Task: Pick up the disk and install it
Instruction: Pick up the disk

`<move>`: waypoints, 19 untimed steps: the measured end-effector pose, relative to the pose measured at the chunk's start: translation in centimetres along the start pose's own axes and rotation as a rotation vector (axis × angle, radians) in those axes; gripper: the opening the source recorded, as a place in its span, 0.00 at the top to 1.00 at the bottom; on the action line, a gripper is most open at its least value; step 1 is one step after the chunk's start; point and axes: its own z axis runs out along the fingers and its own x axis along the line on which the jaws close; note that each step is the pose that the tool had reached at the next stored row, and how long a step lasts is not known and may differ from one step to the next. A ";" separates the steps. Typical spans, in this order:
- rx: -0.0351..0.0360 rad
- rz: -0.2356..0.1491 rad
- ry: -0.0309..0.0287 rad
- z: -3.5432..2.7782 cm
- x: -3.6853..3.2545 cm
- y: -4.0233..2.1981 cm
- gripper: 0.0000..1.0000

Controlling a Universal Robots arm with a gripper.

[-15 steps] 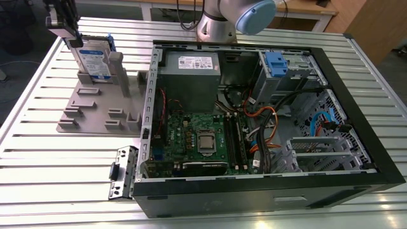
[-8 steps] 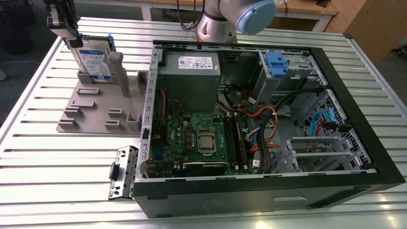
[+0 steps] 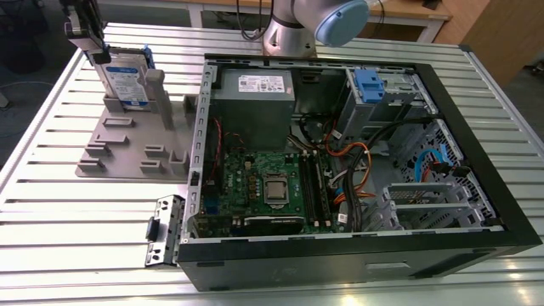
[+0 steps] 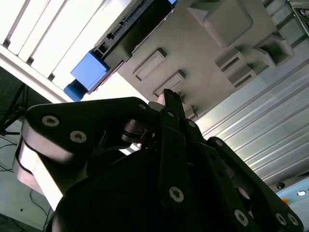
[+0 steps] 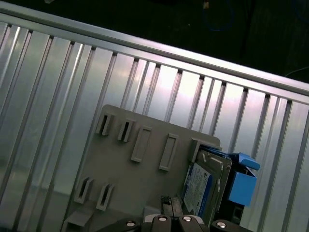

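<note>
At the exterior view's upper left, the gripper (image 3: 92, 52) hangs just above the top edge of the disk (image 3: 126, 78). In the second wrist view its fingers (image 4: 167, 99) look drawn together to a point, with nothing between them; I cannot tell whether they touch the disk.

The disk stands on edge in a grey holder (image 3: 111, 150), and its blue side rail (image 5: 240, 186) juts out in the first wrist view. Its white-and-blue label (image 5: 197, 186) carries print too small to read.

The holder rests on a slatted metal table (image 3: 85, 242), beside an open computer case (image 3: 476, 191). Inside, a grey box (image 3: 252, 111) bears a white sticker (image 3: 262, 83), also unreadable, and a metal cage (image 3: 399, 89) has a blue tab (image 3: 367, 83).
</note>
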 end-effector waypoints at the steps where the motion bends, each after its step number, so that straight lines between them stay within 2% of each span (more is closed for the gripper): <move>1: -0.0001 -0.003 0.0001 0.00 0.00 0.00 0.90; 15: -0.0014 -0.051 0.0014 0.00 0.00 0.00 0.90; 17: -0.0014 -0.052 0.0016 0.02 0.00 0.00 0.90; 19: -0.0007 -0.030 0.0010 0.10 -0.01 0.00 0.90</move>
